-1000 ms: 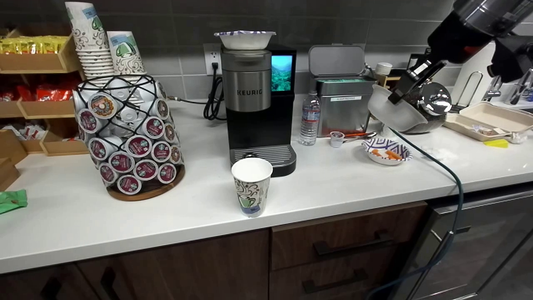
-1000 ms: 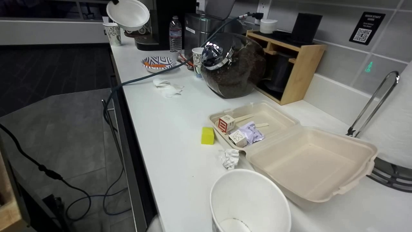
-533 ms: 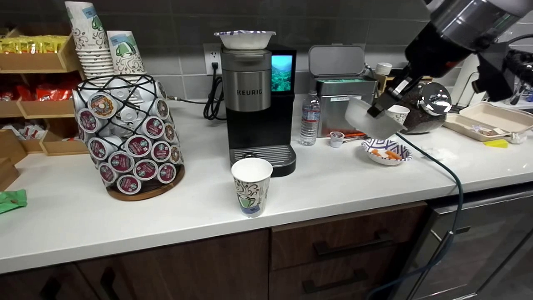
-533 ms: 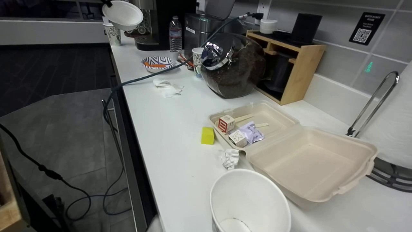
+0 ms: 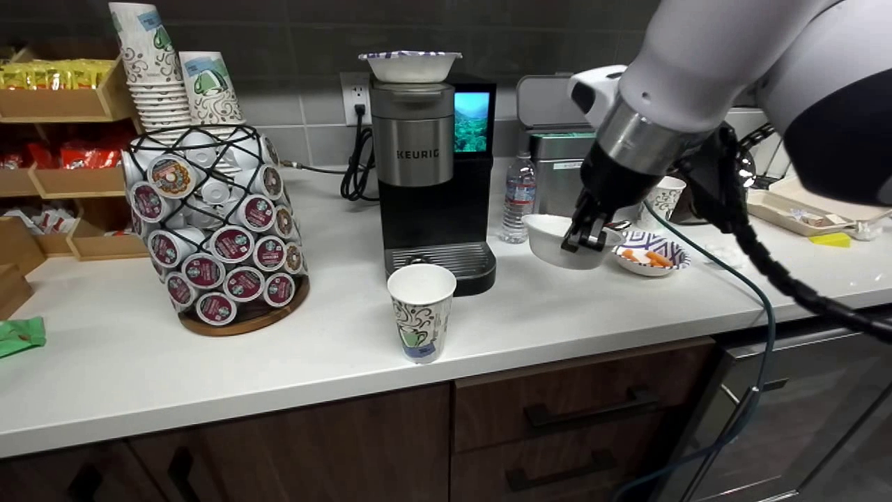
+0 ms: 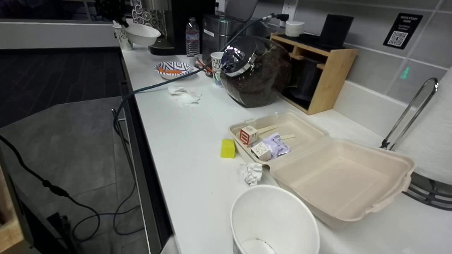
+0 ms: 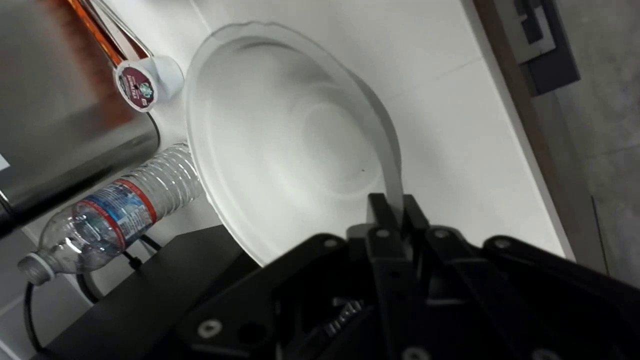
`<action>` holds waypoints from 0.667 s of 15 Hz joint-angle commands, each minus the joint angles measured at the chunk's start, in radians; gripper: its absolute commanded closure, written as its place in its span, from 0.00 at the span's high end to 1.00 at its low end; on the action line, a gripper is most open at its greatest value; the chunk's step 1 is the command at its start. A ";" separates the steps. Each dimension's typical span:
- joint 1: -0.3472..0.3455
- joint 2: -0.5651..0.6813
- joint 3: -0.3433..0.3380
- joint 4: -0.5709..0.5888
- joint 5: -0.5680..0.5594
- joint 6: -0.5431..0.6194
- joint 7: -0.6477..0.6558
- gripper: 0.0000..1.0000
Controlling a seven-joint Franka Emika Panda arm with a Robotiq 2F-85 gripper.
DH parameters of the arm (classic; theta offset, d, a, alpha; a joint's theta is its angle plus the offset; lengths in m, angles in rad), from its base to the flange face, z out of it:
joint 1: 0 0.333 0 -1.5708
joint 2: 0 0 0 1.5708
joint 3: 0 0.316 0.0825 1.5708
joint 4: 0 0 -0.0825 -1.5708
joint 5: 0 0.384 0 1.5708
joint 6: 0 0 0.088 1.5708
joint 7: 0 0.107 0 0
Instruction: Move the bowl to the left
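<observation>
Counter (image 5: 334,348) is being backed by dark tiles (image 5: 313,49). White bowl (image 5: 546,240) is being held tilted between coffee maker (image 5: 416,167), left, and patterned dish (image 5: 655,242), right. Its rim is being clamped at near side by gripper (image 7: 396,206); bulk is being held far and slightly left of it, leftward path likely being crowded by coffee maker. Orange pieces (image 5: 656,259) are being held in dish; blocks (image 6: 248,135), wrapper (image 6: 277,145) in takeout box (image 6: 339,180).

Busy white surface (image 5: 348,328) here! Paper cup (image 5: 422,317) stands near the front edge, coffee machine (image 5: 421,171) behind, bottle (image 5: 518,202) alongside, patterned dish (image 6: 175,66) farther along, yellow block (image 6: 227,148) beside an open takeout box (image 6: 335,180).
</observation>
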 commanded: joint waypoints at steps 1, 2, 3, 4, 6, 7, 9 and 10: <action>0.078 0.137 -0.055 0.128 -0.069 -0.090 -0.078 0.02; 0.093 0.167 -0.066 0.152 -0.076 -0.105 -0.086 0.02; 0.109 0.192 -0.074 0.175 -0.082 -0.116 -0.088 0.02; 0.121 0.217 -0.082 0.197 -0.079 -0.129 -0.087 0.02; 0.145 0.258 -0.092 0.240 -0.055 -0.149 -0.076 0.33; 0.153 0.275 -0.099 0.256 -0.051 -0.153 -0.067 0.34; 0.163 0.288 -0.104 0.280 -0.025 -0.161 -0.055 0.48; 0.161 0.281 -0.107 0.284 -0.006 -0.157 -0.042 0.55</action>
